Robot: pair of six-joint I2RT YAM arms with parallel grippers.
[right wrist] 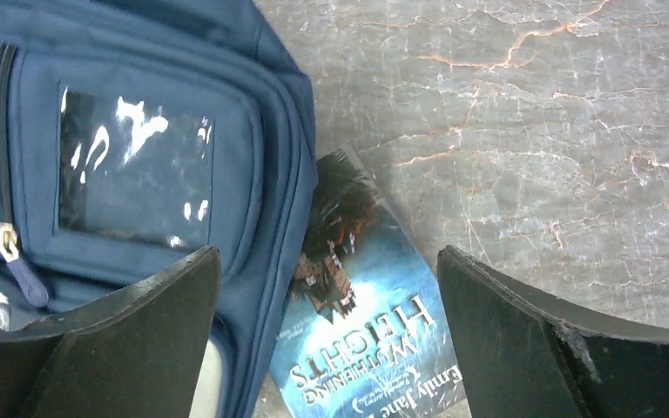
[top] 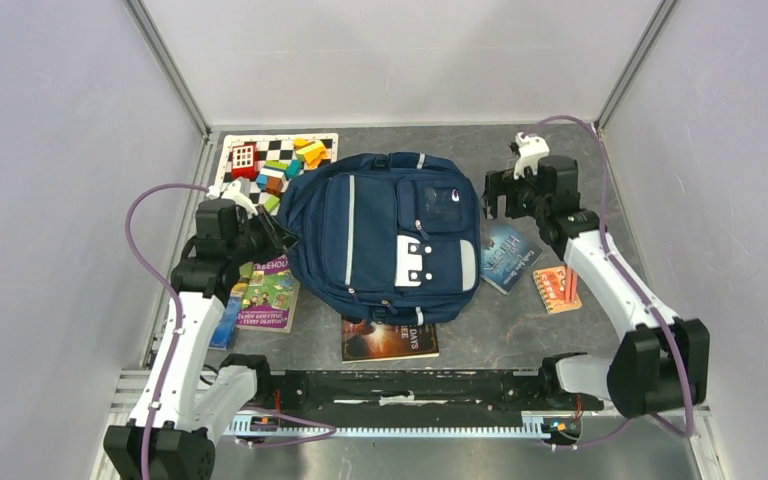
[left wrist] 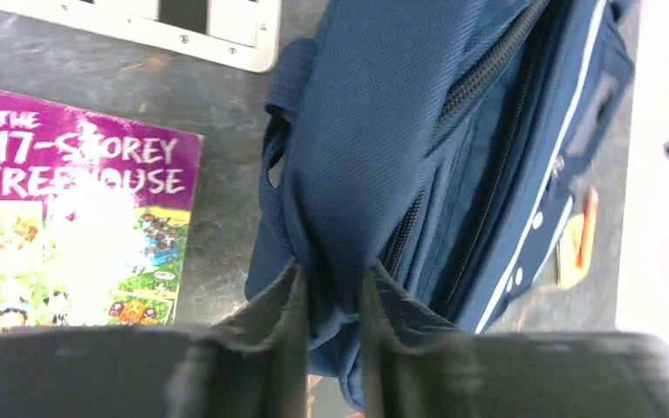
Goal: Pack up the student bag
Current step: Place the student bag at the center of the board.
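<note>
The navy student bag (top: 385,235) lies flat in the middle of the table, front pockets up. My left gripper (top: 278,232) is at the bag's left edge, shut on a fold of the bag's blue fabric (left wrist: 335,235) beside a zipper. My right gripper (top: 500,195) is open and empty, hovering at the bag's upper right corner over a blue "Wuthering Heights" book (right wrist: 366,322), also seen in the top view (top: 508,257). The bag's clear window pocket (right wrist: 135,170) is left of the book.
A purple "117-Storey Treehouse" book (top: 265,293) lies left of the bag. A dark book (top: 390,340) lies at the bag's near edge. An orange notebook with pens (top: 557,288) lies to the right. Coloured blocks (top: 285,165) on a checkered mat sit at the back left.
</note>
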